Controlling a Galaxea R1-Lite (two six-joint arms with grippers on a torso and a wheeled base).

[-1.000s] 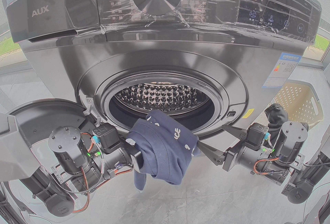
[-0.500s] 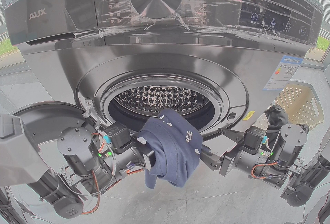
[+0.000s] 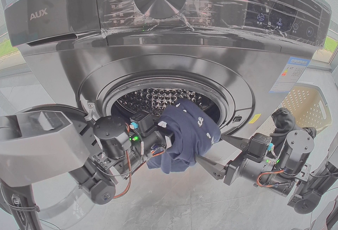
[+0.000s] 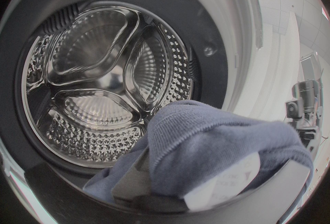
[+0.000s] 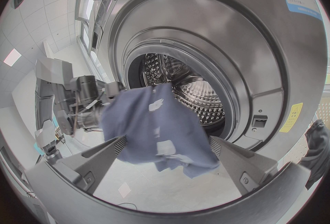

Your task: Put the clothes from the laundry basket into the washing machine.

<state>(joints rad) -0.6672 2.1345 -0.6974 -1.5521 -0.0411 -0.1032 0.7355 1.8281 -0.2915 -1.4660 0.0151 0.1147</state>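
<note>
Left gripper (image 3: 167,138) clamped on the navy shirt (image 3: 190,128), tips buried in cloth, at the washing machine (image 3: 176,61) mouth. Loading step. Next: push deeper, then release.

Right gripper (image 3: 211,148) spread, empty, just right of the shirt. Basket (image 3: 310,103) at right holds a dark garment (image 3: 283,119).

Left wrist: drum (image 4: 96,73) straight ahead.

Right wrist: shirt tail hangs below the rim and may snag on it.

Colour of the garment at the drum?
Garment: navy with small white marks; clearest in head view.

Grey tiled floor (image 3: 197,206); white tiled ceiling (image 5: 41,12); green lawn (image 3: 329,44) outside.
</note>
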